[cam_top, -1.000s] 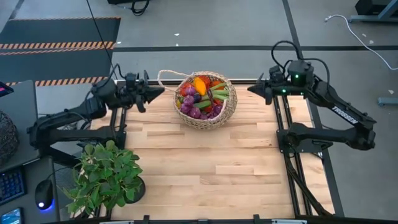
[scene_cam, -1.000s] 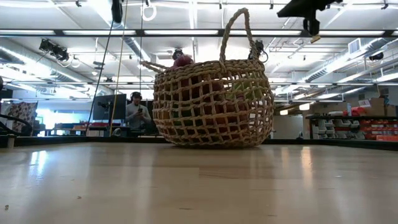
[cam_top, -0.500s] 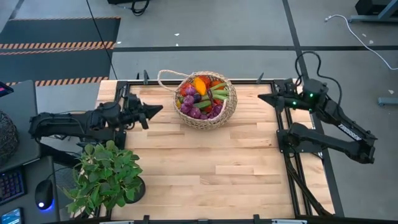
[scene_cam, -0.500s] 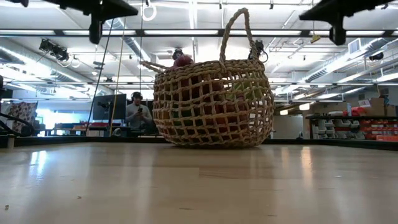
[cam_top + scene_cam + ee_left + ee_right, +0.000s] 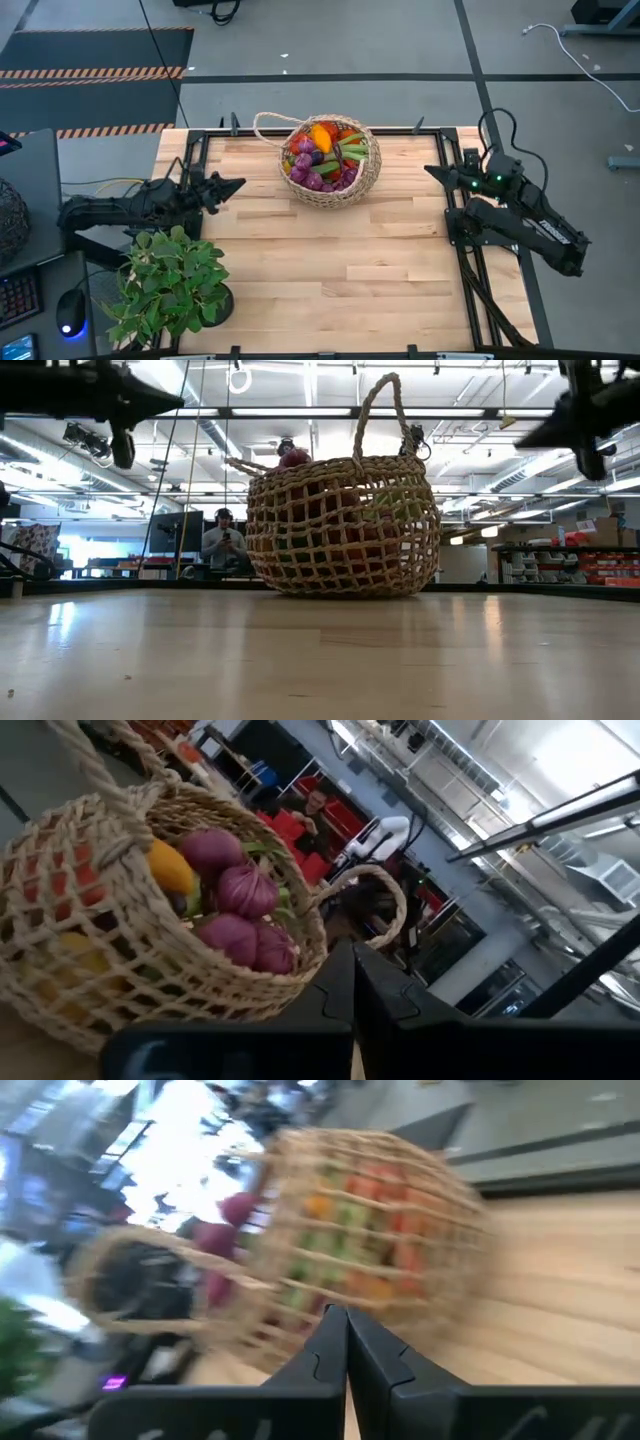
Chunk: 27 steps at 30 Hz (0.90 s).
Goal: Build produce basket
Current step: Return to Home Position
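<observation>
My left claw (image 5: pixel 232 184) is closed, its two dark fingers (image 5: pixel 335 988) pressed flat together with nothing between them. It hangs above the left side of the light wooden table (image 5: pixel 330 270), tips pointing toward the basket and well apart from it. My right claw (image 5: pixel 432 170) is closed and empty too, its fingers (image 5: pixel 328 1348) meeting along one seam. It sits over the table's right rail, also aimed at the basket and clear of it.

Between the two claws, near the table's far edge, stands the round tan open-weave straw basket (image 5: pixel 372 168). It sits flat on the wood. One thin loop handle stands upright in the low view, and the other leans out past the rim on my left side.

The basket is heaped with small colourful produce (image 5: pixel 324 156): purple pieces toward my left claw, an orange-yellow piece near the top, and green and red pieces on the side toward my right claw.

A leafy green potted plant (image 5: pixel 170 285) stands at the table's near left corner, beside my left arm. Beyond the table, the low view shows a seated person (image 5: pixel 221 542) in the room.
</observation>
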### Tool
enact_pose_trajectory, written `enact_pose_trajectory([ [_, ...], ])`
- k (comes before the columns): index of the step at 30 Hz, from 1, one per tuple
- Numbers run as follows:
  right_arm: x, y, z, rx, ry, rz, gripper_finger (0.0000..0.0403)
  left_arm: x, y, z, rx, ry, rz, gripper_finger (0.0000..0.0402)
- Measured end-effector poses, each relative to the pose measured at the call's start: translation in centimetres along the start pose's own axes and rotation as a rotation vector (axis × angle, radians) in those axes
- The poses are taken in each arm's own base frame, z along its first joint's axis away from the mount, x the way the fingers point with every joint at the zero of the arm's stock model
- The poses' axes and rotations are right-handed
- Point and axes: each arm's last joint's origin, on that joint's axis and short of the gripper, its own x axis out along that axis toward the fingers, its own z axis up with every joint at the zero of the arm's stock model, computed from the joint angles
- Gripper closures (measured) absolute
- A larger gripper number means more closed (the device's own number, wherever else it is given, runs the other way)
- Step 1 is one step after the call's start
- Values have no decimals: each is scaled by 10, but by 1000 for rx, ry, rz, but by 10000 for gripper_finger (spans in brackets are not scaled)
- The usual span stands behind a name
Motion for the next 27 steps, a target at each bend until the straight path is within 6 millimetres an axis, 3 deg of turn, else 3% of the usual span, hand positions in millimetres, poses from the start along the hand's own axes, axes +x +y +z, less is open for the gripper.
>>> enact_pose_trajectory([
  [8, 0, -23, -20, -48, 46, -168, 394, -12, 25, -22, 10, -1, -47, 401],
  [13, 13, -32, -30, 16, 104, -112, 395, -18, 35, -31, 4, -13, -62, 402],
  [19, 33, -39, -37, 90, 36, -15, 396, -17, 36, -33, 19, 18, -55, 401],
  [23, 48, -50, -52, 133, 37, 35, 398, -17, 36, -34, 19, 26, -53, 402],
  [27, 53, -46, -58, 117, 39, 63, 399, -17, 37, -34, 18, 29, -50, 400],
])
